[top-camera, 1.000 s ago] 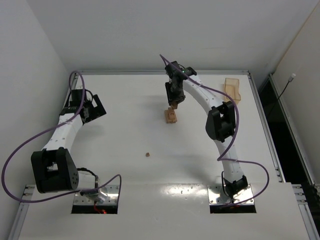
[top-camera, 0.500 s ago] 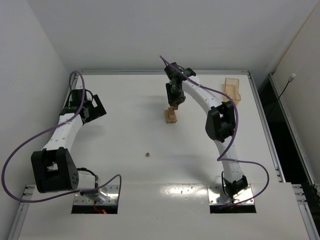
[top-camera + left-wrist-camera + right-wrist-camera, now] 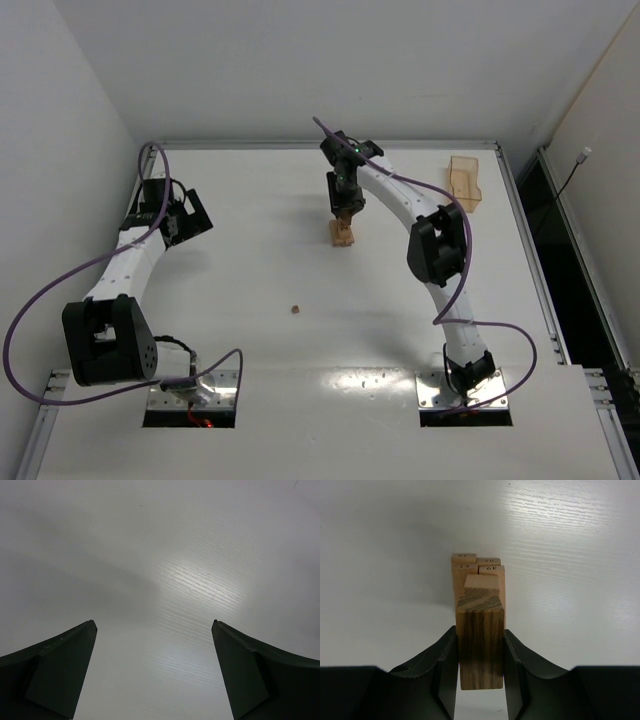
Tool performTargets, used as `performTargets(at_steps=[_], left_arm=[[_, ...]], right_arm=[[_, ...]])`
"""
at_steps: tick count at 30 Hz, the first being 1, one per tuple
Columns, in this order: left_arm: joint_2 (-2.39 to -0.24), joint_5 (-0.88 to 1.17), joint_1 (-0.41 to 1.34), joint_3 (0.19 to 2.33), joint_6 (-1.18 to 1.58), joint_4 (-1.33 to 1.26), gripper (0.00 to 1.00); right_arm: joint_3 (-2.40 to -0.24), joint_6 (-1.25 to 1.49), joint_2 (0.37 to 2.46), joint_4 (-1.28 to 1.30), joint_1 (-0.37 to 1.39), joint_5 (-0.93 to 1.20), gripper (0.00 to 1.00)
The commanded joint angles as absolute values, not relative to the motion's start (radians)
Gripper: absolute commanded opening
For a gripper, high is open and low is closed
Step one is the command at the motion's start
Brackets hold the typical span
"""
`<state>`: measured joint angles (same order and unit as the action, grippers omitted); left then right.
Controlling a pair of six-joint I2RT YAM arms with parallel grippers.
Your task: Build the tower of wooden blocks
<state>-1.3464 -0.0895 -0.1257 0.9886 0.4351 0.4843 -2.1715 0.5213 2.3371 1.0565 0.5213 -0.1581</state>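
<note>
Placing step: right gripper (image 3: 343,207) pinching wood block (image 3: 480,650) just above tower (image 3: 470,575), upper centre of overhead frame. Next, I'd guess: square up, lower gently, release. Left gripper (image 3: 154,625) wide, empty.

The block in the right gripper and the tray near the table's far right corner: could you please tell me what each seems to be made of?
The block: wood, apparently bare and unvarnished, with dark and light grain streaks across its matte end face. The tray: probably plastic, since it looks translucent orange-tan with thin walls, though it is too small here to be sure.
</note>
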Motion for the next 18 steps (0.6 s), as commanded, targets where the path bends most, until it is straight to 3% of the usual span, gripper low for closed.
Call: performTargets(at_steps=[1,18], left_arm=[[-1.347,-0.072,-0.118,1.019,0.443,0.468,1.0],[-1.347,-0.063,-0.118,1.009,0.443,0.459,1.0]], right_arm=[[-2.174,0.548,2.303,1.058,0.531,-0.179,0.0],[-2.192,0.548,2.349,1.049,0.522,-0.179,0.0]])
